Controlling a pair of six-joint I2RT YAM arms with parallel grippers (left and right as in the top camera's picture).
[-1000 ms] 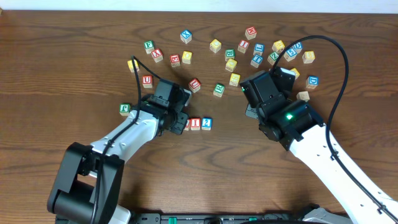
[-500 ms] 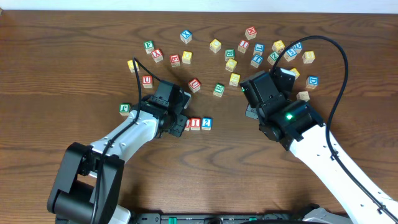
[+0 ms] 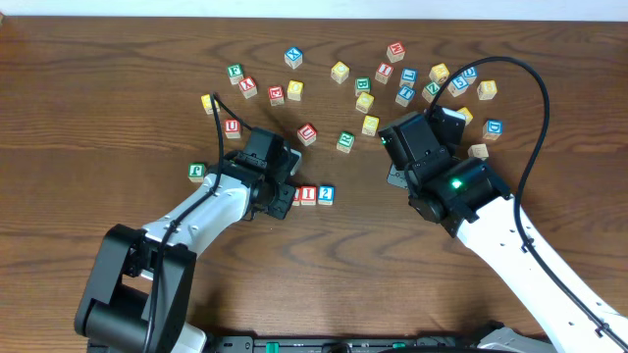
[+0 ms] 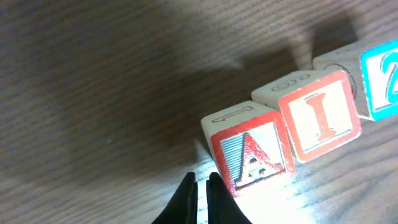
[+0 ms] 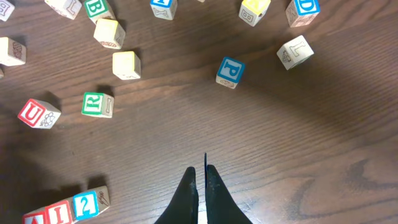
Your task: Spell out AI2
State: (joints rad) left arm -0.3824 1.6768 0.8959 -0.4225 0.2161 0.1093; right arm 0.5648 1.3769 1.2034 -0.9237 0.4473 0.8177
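A dark wooden desk [image 3: 118, 98] fills the scene, with loose blocks [image 3: 340, 71] of red, green, yellow and blue scattered across its far half. Nearer the front, three blocks sit side by side in a short row: the red A block [image 4: 252, 152], the red I block [image 4: 320, 115] touching it, and the blue 2 block [image 4: 385, 78] a small gap away from that one. Read along the row, they already spell the word.

The left pincer [image 4: 200, 182] is low over the desk just beside the outer edge of the A block. Its two fingers are pressed together and hold nothing. The right pincer [image 5: 200, 177] hangs well apart from the row, over bare wood, with its fingers likewise together and empty.

To my eye this is the tidying step, with the left arm squaring the A against its neighbour. The A looks set a touch out of line with the I, though I cannot be sure. Next, I'd judge, comes either one more gentle nudge or a clean retreat. Either way the fingers must leave without dragging the A out of place.
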